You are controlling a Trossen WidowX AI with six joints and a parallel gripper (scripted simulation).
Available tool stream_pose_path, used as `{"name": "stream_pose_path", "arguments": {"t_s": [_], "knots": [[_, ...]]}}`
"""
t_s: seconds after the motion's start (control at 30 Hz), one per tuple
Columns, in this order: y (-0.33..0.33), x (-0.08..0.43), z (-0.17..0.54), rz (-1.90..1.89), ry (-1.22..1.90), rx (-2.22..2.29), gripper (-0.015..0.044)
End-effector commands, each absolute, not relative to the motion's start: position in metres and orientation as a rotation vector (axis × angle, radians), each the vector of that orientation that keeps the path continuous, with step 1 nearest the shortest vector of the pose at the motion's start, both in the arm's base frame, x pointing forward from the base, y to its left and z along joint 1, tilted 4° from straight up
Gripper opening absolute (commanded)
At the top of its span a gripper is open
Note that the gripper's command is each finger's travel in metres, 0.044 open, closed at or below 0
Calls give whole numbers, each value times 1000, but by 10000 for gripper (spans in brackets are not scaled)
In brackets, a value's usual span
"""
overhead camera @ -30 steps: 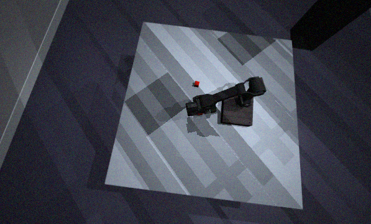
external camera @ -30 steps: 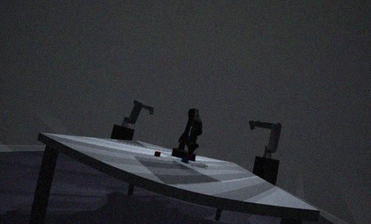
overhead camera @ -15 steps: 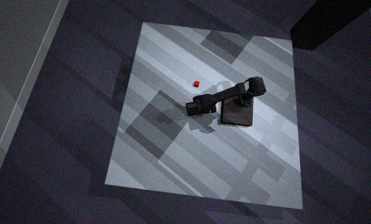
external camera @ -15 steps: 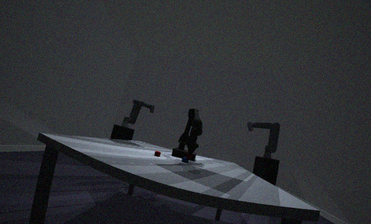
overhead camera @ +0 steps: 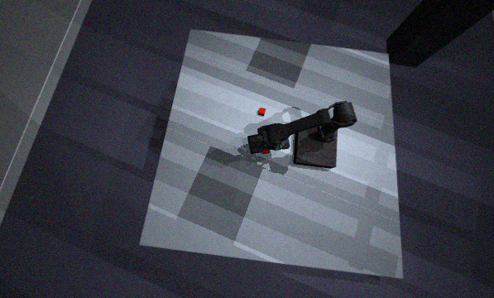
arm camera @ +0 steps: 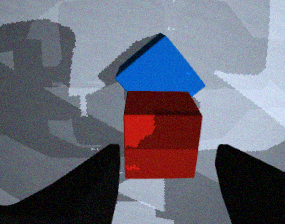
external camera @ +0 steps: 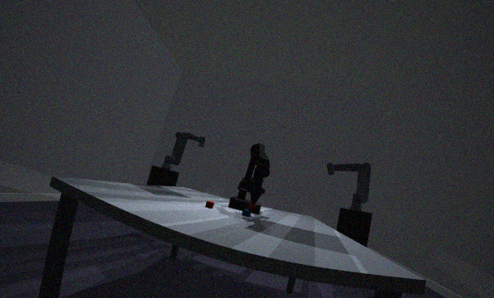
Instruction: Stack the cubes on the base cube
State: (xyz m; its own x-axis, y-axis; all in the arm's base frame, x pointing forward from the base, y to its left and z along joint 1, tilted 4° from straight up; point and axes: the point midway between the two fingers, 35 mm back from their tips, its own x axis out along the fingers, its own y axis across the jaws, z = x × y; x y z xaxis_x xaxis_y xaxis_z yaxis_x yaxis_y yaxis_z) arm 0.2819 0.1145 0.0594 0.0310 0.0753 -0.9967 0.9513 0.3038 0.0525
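The blue base cube [arm camera: 160,67] [external camera: 246,213] stands on the table, turned as a diamond in the wrist view. A red cube [arm camera: 163,162] [external camera: 252,207] [overhead camera: 266,151] is over its near corner in the wrist view and hides that corner. Whether this red cube rests on the base or is quite level cannot be told. My gripper [arm camera: 169,155] is open around the red cube, with a narrow gap on the left and a wider one on the right. The other red cube [overhead camera: 261,112] [external camera: 209,204] lies apart on the table.
The table [overhead camera: 313,232] [external camera: 147,211] carries patchy shadows. The arm's dark base block [overhead camera: 317,155] is right of the cubes in the top view. Two other arms [external camera: 180,146] [external camera: 364,178] stand at the back in the exterior view, away from the cubes.
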Motion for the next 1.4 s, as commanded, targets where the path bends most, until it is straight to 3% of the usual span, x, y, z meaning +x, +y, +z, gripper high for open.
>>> {"name": "stream_pose_path", "arguments": {"t_s": [0.0,0.27,0.37,1.37], "knots": [[115,284,68,-903,1355,1048,205],[115,284,73,-903,1355,1048,205],[110,285,70,-861,1377,998,265],[7,329,86,134,1523,-41,265]]}}
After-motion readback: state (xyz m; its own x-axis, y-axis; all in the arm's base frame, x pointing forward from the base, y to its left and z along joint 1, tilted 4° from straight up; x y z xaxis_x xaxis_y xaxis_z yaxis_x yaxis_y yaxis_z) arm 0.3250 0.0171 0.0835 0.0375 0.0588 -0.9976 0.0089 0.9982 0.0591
